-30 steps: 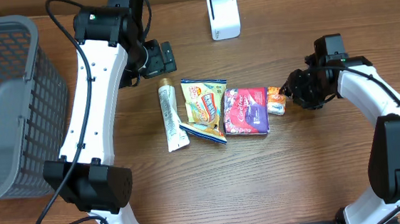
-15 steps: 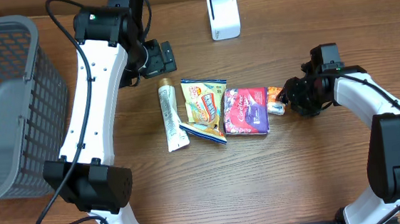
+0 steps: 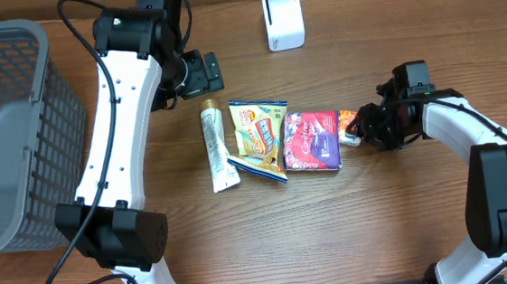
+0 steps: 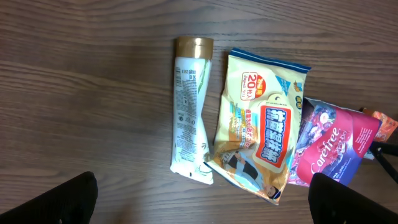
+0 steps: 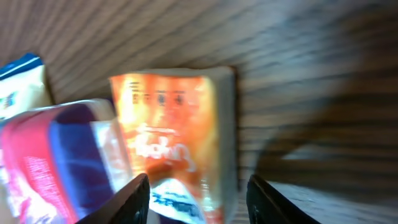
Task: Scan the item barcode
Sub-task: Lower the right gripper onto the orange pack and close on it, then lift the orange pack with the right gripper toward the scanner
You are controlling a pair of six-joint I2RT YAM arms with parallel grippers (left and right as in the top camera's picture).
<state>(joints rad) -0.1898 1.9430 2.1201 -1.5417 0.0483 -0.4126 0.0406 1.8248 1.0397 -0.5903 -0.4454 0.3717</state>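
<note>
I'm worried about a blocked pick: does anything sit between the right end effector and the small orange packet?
Nothing visible does. The orange packet lies straight ahead of the right end effector, with its near end between the fingers. Only the purple pack crowds it, lying against one edge.

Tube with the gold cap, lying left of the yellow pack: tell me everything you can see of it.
The tube looks like a white, soft plastic squeeze tube with fine print and a little green on it. Its gold-brown cap is on. It lies flat on the wooden table, cap toward the far side, flat crimped end toward the robot, body slightly dented. The crimped end meets the edge of the yellow pack; overlap cannot be told. Nothing else touches it.
</note>
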